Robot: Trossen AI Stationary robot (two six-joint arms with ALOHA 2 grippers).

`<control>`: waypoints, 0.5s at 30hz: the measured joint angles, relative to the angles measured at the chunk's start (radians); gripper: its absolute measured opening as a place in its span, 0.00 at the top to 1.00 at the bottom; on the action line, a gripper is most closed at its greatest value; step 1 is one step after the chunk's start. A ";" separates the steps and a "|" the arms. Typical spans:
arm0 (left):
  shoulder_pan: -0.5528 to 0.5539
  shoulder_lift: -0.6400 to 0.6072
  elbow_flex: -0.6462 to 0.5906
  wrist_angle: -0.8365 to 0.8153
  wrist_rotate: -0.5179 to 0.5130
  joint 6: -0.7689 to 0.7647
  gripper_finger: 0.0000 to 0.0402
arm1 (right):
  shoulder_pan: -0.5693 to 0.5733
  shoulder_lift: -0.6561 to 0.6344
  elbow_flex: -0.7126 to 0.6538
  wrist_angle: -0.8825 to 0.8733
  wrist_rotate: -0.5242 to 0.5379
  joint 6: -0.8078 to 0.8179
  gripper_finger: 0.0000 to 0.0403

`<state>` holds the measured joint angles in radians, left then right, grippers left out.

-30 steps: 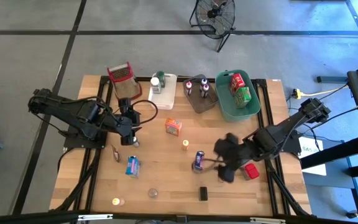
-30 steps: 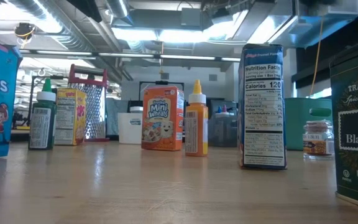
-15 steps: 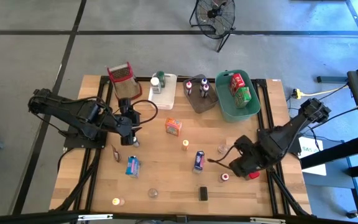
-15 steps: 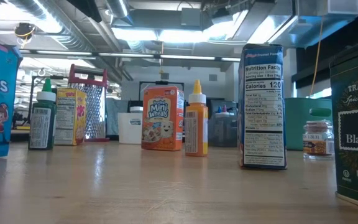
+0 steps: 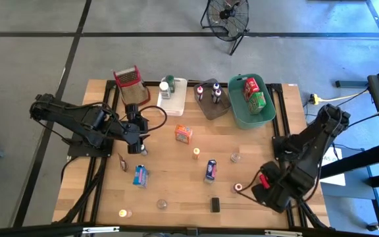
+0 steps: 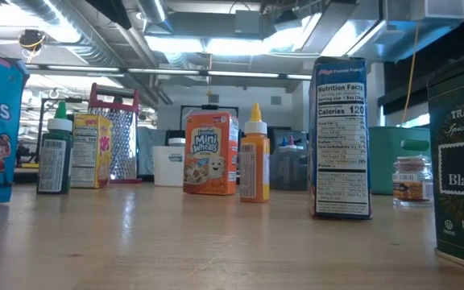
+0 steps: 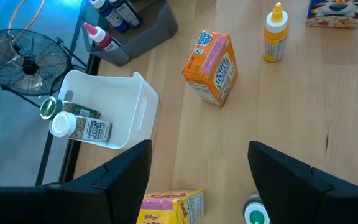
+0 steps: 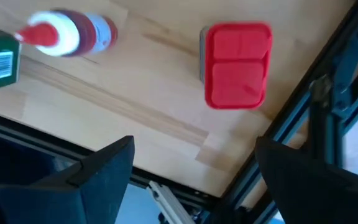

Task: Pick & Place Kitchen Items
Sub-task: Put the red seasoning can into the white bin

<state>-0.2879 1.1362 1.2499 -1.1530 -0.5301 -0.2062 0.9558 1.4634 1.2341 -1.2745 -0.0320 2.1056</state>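
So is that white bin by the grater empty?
No. The white bin holds two small bottles lying on their sides, one green-capped, one white-capped.

The table (image 5: 176,178) is pale striped wood on a black frame. An orange box (image 5: 183,134) and an orange-yellow bottle (image 5: 196,153) stand mid-table beside a blue box (image 5: 210,170). The green bin (image 5: 240,113) holds red and green packs (a white bin (image 5: 180,99) and grey bin (image 5: 209,110) stand alongside). A red-lidded jar (image 8: 237,65) sits by a red bottle (image 8: 73,34) with a red tip.
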 joint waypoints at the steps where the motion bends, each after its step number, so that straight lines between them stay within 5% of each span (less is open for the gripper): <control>1: 0.000 0.000 0.000 0.000 0.000 0.000 0.35 | 0.013 0.005 -0.009 0.013 -0.002 0.021 0.16; 15: 0.000 0.000 0.000 0.001 0.000 0.002 0.35 | 0.061 0.072 -0.098 0.062 0.001 0.033 0.16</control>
<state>-0.2881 1.1362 1.2499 -1.1519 -0.5304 -0.2047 1.0172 1.5352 1.1358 -1.2126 -0.0307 2.1381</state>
